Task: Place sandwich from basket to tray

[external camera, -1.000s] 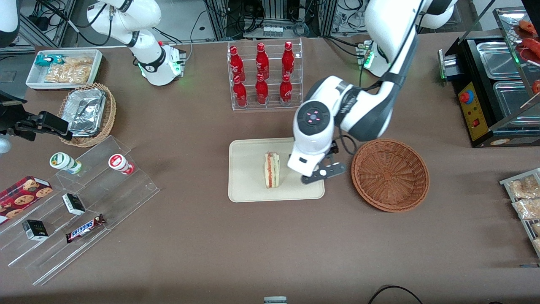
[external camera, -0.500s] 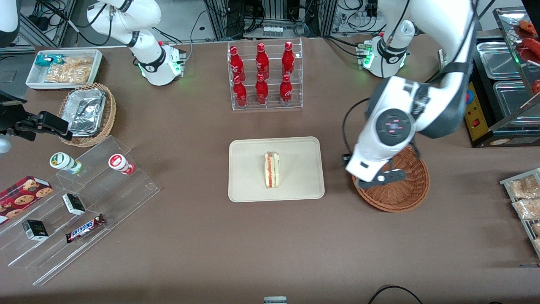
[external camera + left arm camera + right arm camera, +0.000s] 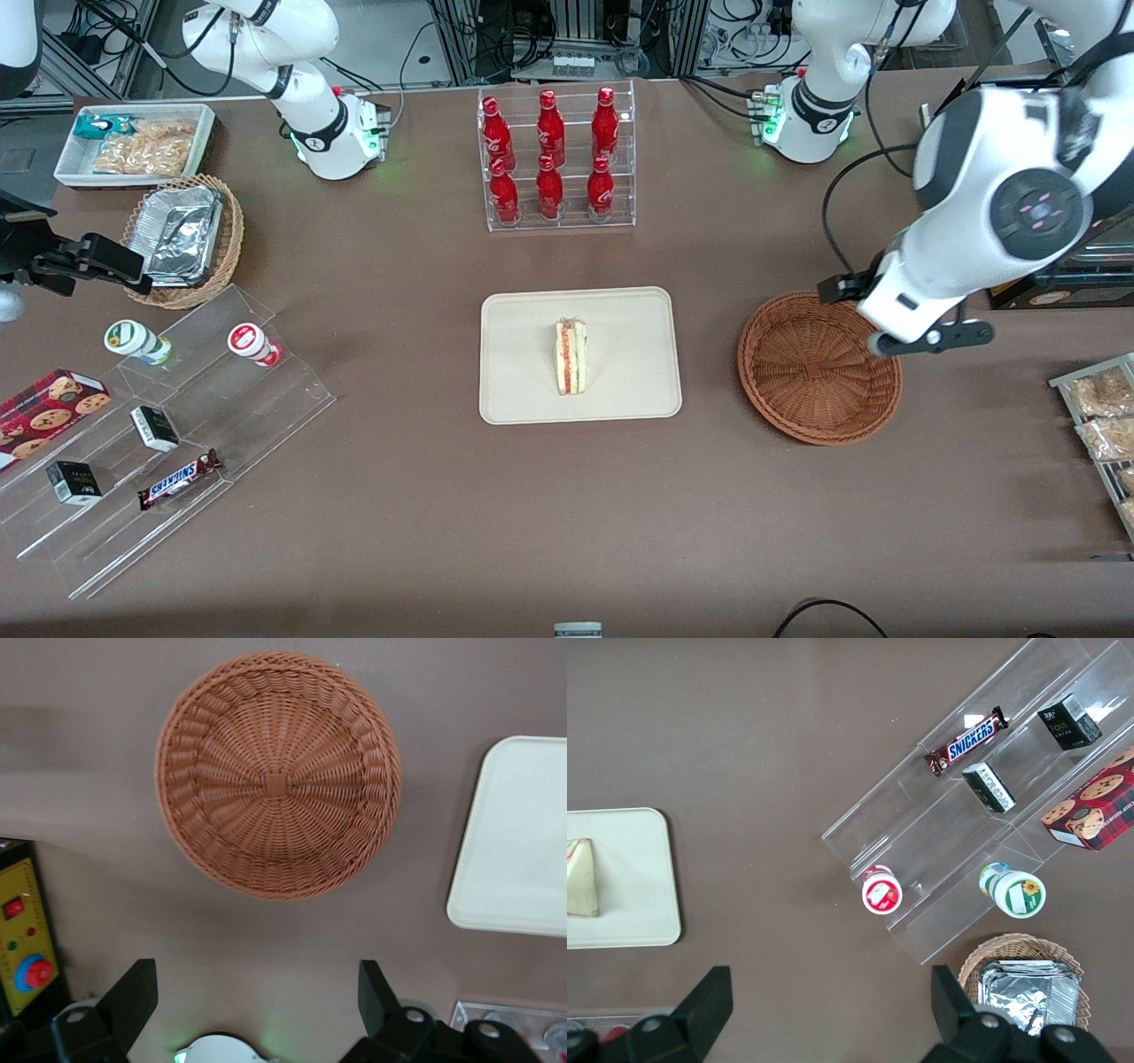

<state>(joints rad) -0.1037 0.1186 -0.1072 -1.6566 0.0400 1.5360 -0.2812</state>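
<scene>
On the tray (image 3: 532, 354) near its middle we see the sandwich (image 3: 571, 357) standing on edge, its red, pink and green layers facing the front camera's upper view, with bare cream surface all around it. We find the tray flat on the brown tabletop (image 3: 567, 514), and toward the working arm's end of it, apart from the tray, sits the round reddish-brown basket (image 3: 819, 368) with nothing inside. Our hand (image 3: 930, 339) hangs over the basket's rim on the side away from the tray, above the tabletop. From the wrist camera we look straight down into the basket (image 3: 278, 773) and see a corner of the tray (image 3: 518, 837), with the two dark fingers (image 3: 133, 997) spread wide apart and nothing between them. Farther from the front camera than the tray stands a clear rack of red bottles (image 3: 554, 159).
</scene>
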